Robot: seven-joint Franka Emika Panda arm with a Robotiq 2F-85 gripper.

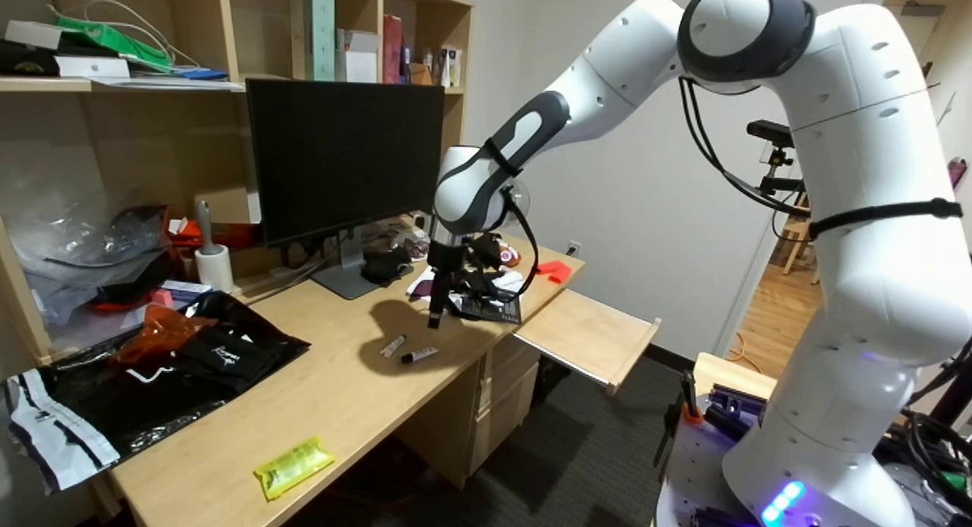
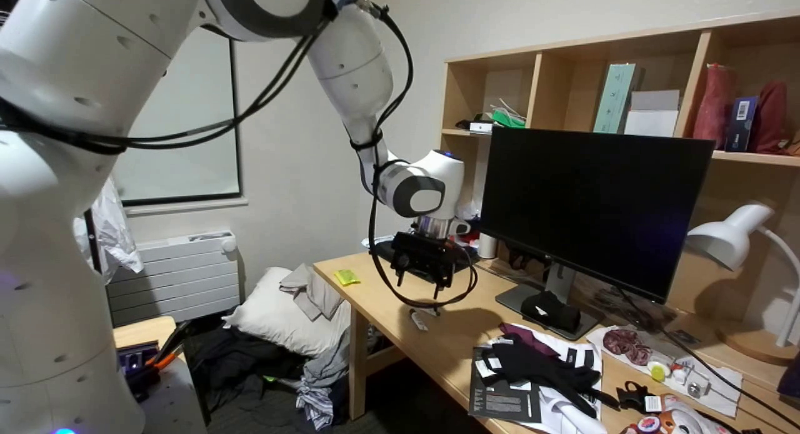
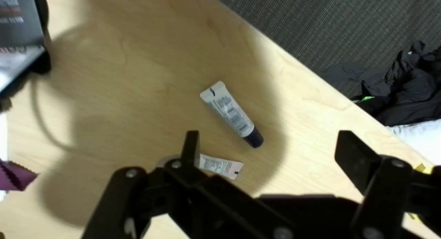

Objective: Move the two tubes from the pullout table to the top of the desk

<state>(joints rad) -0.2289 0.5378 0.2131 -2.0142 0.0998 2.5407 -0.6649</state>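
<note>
The dark-capped tube (image 3: 232,113) and the pale tube (image 3: 222,166) lie flat on the counter (image 1: 326,383), near each other, with a gap showing between them; in the wrist view a finger (image 3: 190,147) covers part of the pale one. The hand (image 3: 268,137) hangs above them, released, its fingers spread wide with nothing gripped. Since both tubes are on the counter and not on the pullout table (image 1: 581,333), the carrying looks finished, and the step in hand is most likely to back away cleanly. To do that well, rise straight up first with the fingers spread, so that neither brushes a tube; the pale one, partly behind a finger, wants the most care. A sideways nudge could roll the dark-capped one towards the front edge, which it lies nearer to. Once well above, swing slowly away from the monitor (image 1: 345,159), and allow for the hanging cable (image 2: 372,224), whose loop dips low near the hand. Judge height from the exterior views; the wrist view shows it poorly.
</note>
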